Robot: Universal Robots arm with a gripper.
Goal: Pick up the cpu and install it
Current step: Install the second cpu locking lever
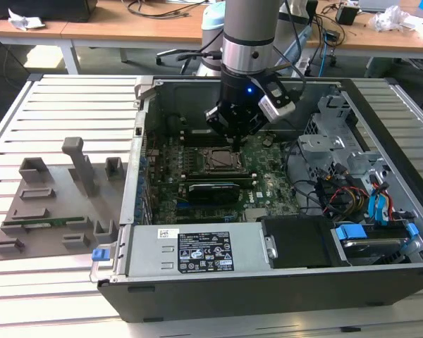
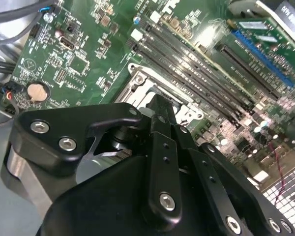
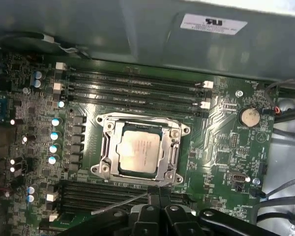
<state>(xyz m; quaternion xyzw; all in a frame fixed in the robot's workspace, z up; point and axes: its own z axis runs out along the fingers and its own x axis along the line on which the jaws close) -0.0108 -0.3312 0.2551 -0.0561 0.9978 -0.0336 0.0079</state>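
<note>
Inside the metal socket frame [image 3: 140, 150] at the middle of the green motherboard [image 3: 221, 147] lies the cpu [image 3: 139, 151], its silver-grey top plate facing up and sitting flat and square within the frame in the first wrist view. By that look the chip is already placed, so the step in hand seems to be the end of the install: seating done, the arm just above the spot. The pincer [image 3: 157, 194] hangs over the near edge of the frame, its dark fingers drawn together and holding nothing that can be seen; in the exterior view the pincer [image 1: 234, 134] stands directly above the socket inside the open computer case [image 1: 381, 274]. Any further move calls for care, as the frame's edge and its thin wire lever [image 3: 120, 204] lie right beside the fingertips.

Around the socket, black memory slots [image 3: 132, 86] run in rows on both sides, with a row of small capacitors [image 3: 54, 135] along one flank and a round coin battery [image 3: 249, 116] well apart on the other. Bundled cables [image 1: 338, 193] and blue drive brackets [image 1: 377, 204] crowd the case toward the exterior view's right. Outside the case, a grey fixture tray [image 1: 53, 204] rests on the slatted table [image 1: 63, 98] at the exterior view's left.
</note>
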